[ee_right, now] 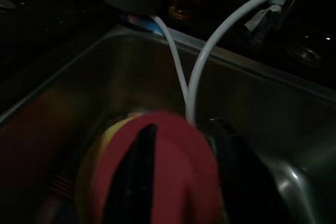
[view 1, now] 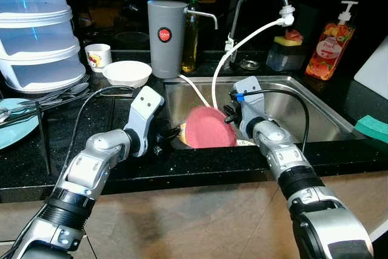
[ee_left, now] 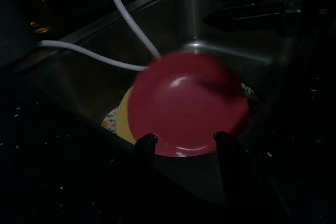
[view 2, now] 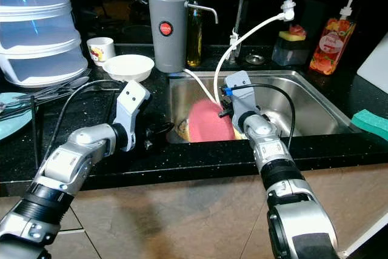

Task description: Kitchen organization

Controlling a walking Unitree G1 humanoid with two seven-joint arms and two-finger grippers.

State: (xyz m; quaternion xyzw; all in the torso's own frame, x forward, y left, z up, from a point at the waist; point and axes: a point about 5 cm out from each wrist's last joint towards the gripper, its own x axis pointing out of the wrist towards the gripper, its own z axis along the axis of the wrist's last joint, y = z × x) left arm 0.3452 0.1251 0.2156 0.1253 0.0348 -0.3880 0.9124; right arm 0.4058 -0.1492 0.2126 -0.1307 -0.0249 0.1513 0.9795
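Currently, a red plate [view 1: 210, 127] is loose in the sink [view 1: 315, 119] by the right tool [ee_right: 181, 174], which is open and empty. The left tool [ee_left: 181, 140], spread empty, is hovering just beside it, on its left.

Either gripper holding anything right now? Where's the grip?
The right gripper is open and holds nothing; the red plate is loose in the sink. The left gripper is open beside it, holding nothing.
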